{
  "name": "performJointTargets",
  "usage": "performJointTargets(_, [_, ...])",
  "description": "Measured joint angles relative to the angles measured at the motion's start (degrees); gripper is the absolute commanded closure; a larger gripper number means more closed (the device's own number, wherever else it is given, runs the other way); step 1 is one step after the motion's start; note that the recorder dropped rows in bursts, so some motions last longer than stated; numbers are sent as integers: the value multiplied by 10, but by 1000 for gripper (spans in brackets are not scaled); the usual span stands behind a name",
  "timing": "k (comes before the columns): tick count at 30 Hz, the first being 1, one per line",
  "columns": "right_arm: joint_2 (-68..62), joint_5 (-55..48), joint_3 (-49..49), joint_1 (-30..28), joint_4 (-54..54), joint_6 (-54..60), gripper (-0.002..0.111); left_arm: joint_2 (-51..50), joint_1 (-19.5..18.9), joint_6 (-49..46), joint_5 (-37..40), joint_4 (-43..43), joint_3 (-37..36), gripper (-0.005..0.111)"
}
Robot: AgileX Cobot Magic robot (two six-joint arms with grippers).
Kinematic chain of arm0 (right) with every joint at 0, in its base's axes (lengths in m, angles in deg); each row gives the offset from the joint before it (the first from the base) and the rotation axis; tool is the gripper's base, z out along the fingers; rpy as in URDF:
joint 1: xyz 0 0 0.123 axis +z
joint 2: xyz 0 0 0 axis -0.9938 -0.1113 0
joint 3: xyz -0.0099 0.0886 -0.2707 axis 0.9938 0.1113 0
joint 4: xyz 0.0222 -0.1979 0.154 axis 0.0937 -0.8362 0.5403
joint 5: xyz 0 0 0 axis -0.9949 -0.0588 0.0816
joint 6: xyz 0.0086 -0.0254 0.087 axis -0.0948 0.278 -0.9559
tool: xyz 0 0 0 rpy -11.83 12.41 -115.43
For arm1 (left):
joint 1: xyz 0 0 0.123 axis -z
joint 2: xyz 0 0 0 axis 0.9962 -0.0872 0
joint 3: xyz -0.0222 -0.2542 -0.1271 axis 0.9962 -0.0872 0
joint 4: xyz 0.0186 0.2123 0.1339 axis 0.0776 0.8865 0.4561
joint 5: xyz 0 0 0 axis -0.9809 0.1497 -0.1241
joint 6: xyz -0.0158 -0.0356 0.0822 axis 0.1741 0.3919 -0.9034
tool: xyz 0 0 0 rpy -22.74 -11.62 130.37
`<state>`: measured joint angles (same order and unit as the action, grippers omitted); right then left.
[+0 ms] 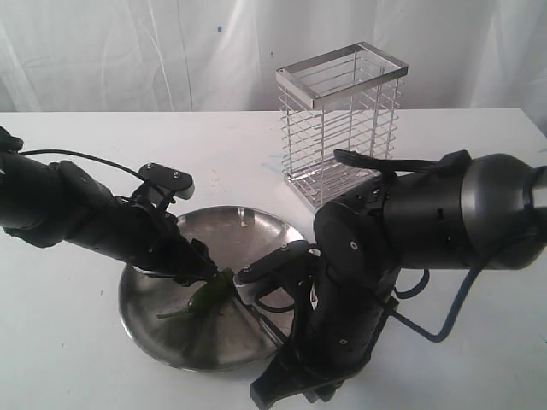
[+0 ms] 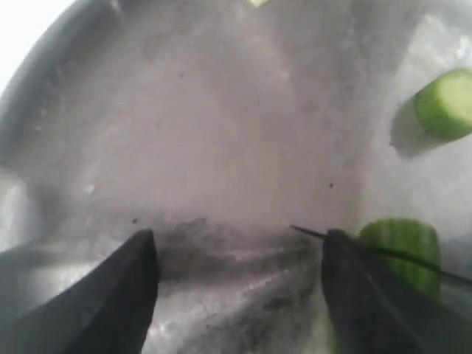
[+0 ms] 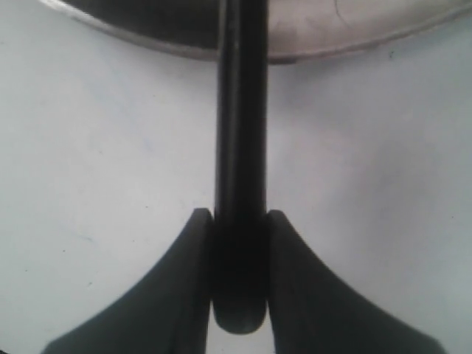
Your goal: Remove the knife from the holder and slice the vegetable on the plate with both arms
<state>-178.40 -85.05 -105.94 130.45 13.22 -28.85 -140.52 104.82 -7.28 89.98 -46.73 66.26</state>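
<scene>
**Lined up blade-first toward the pepper**

Clamped the right gripper (image 3: 240, 215) snugly on the butt of the knife (image 3: 240, 133), handle pinched from both sides. Ran straight out from those jaws, long axis pointing away from the wrist, over bare table (image 3: 88, 147) and across the rim of the plate (image 3: 354, 33). Sat low off the plate's near edge in the outside view, so reached the pepper (image 1: 208, 295) only through the blade's length. Lay mid-plate on a slant, seemingly about crosswise to the blade.

Hung closer in with the left gripper (image 2: 240, 247), jaws spread wide and empty over the steel. Showed a cut piece (image 2: 402, 247) just beside one finger (image 2: 354, 295), not between the pair. Judged the left arm the nearer of the two. Probably needed a sideways shift to straddle the pepper before any cut. Stood well apart at the back, with no knife in it: the holder (image 1: 340, 120).
</scene>
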Motion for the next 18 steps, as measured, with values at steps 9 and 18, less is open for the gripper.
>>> performJointTargets(9, [0,-3,0,0,1,-1,107,24,0,-1,4,5,-5,40])
performJointTargets(18, [0,-4,0,0,1,0,107,80,0,-1,13,7,-5,40])
